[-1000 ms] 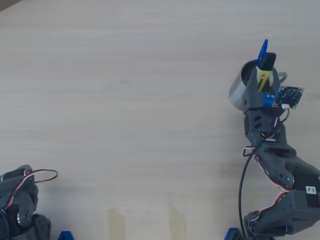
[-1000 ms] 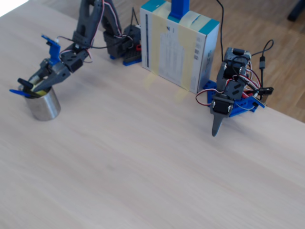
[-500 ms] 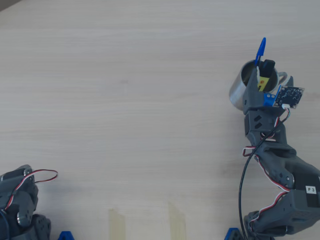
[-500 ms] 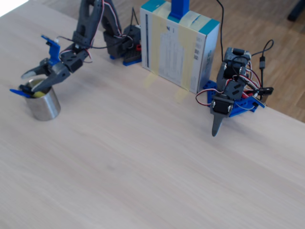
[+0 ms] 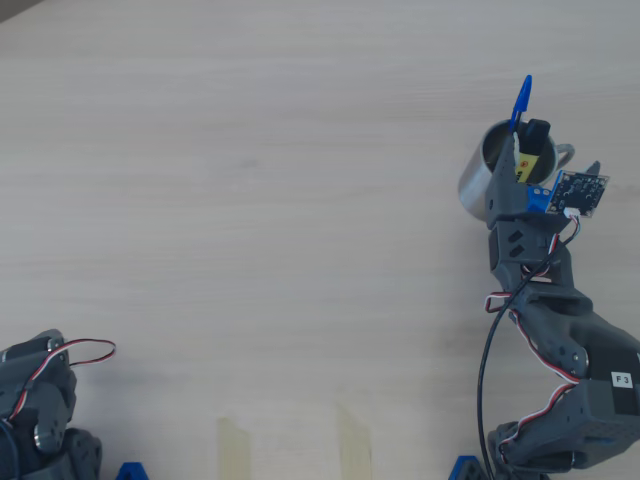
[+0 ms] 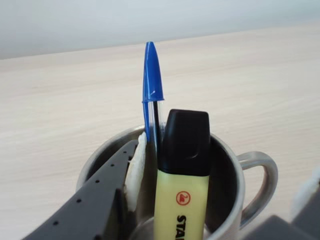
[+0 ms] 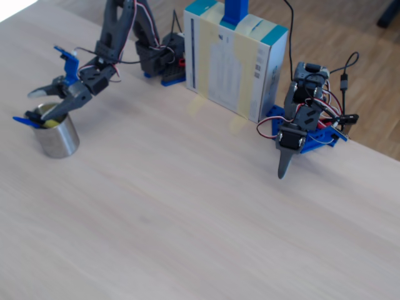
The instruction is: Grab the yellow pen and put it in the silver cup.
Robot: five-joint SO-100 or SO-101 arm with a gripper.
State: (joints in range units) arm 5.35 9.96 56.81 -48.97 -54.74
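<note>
in the overhead view i see the yellow pen [image 5: 530, 160] standing inside the silver cup [image 5: 478, 180] at the right of the wooden table [image 5: 250, 200], black cap up, next to a blue ballpoint pen [image 5: 519, 100]. the gripper [image 5: 548, 172] sits over the cup's near rim.

in the wrist view the yellow pen [image 6: 182, 185] leans in the silver cup [image 6: 235, 200] beside the ballpoint [image 6: 151, 90]; one finger [image 6: 100, 200] dips inside the rim, clear of the pen.

in the fixed view the gripper [image 7: 45, 103] is released, jaws spread above the cup [image 7: 57, 136]. a cardboard box [image 7: 234, 62] and a second arm [image 7: 303, 122] stand well apart.
</note>
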